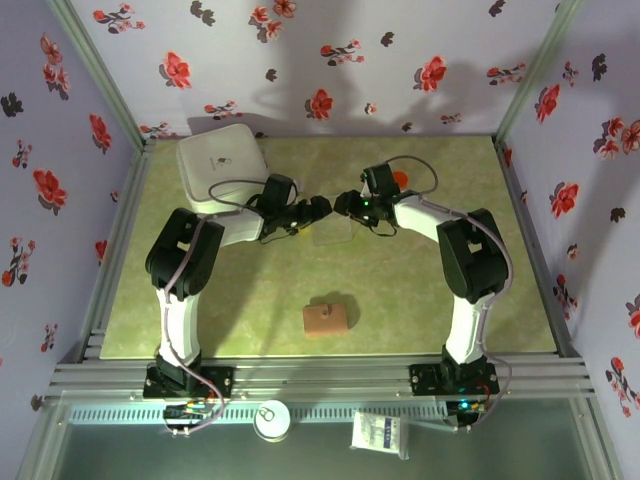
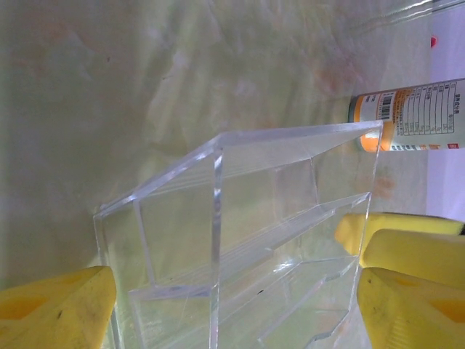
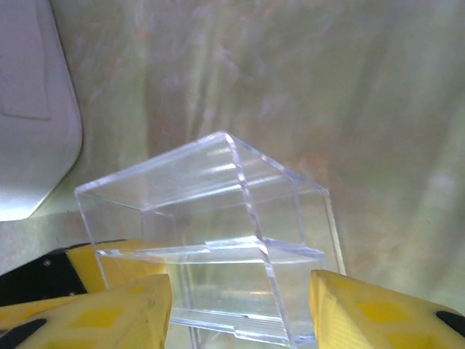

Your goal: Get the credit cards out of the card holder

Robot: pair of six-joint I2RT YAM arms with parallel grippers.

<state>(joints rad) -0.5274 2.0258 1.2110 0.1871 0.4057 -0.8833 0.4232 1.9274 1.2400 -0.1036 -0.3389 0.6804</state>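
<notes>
Green mat point(image 1: 250, 300) has the wallet point(image 1: 328, 320) at six o'clock, well apart from the box point(image 1: 330, 232) at centre, which left claw point(image 1: 319, 208) straddles wide and right claw point(image 1: 345, 203) narrower, grip unclear; better to reach the wallet squarely from above.

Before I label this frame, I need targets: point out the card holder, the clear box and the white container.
card holder point(image 1: 327, 320): top view, middle of its tan cover.
clear box point(image 3: 196, 171): right wrist view, its upper face.
white container point(image 1: 222, 165): top view, centre of its top.
</notes>
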